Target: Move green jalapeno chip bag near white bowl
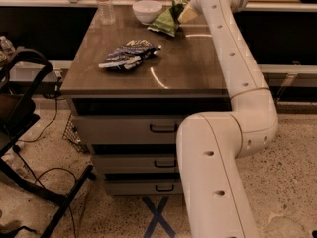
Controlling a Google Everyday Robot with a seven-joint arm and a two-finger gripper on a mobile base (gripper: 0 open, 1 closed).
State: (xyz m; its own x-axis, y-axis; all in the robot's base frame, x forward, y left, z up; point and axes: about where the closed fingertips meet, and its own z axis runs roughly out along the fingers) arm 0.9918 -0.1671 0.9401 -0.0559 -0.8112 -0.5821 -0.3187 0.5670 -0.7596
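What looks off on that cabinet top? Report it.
Nothing spilled or broken. The green jalapeno chip bag sits tilted, one end raised beside the claw at the far edge, right by the white bowl. The blue-and-white chip bag lies crumpled mid-table.

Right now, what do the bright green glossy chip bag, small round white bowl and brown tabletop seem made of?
Bright green glossy chip bag: likely thin plastic film, shiny and creased, beside the gripper at the table's back. Small round white bowl: smooth, opaque; ceramic or hard plastic, cannot tell which. Brown tabletop: wood-look grain, glossy, reflecting light arcs; possibly laminate.
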